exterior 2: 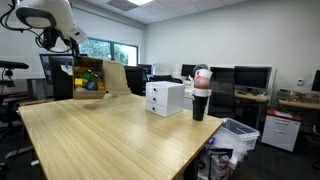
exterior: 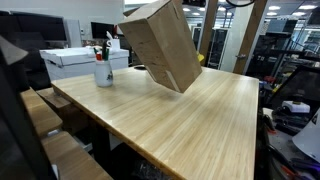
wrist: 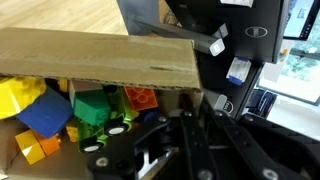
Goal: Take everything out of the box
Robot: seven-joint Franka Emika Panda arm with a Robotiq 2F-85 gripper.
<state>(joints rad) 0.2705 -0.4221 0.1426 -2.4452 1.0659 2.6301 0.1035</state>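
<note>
cardboard fills the wrist view, so we start there: the gripper (wrist: 188, 120) comes in from the bottom edge, its dark jaws pressed together on a side wall of the brown box (wrist: 100, 60), pinching the thin cardboard between them. just past that wall we look into the box and see the toy blocks (wrist: 95, 108) piled inside: yellow and blue pieces at the left, green ones in the middle, an orange-red studded one beside them (how many lie underneath we cannot tell). in both exterior views the box (exterior: 160, 45) is held tilted over the wooden table (exterior: 200, 125), one corner lowest; whether that corner touches the tabletop we cannot tell. in an exterior view the white arm (exterior 2: 48, 18) reaches down to the box (exterior 2: 112, 78), whose open side faces that camera, and coloured pieces show within it. farther along the table a white cup (exterior: 104, 72) holding pens (exterior: 107, 45) stands upright, and white boxes (exterior: 80, 60) sit just behind it, well apart from the tilted box. beyond the table we make out monitors (exterior 2: 250, 76) and a window (exterior 2: 105, 50)
</note>
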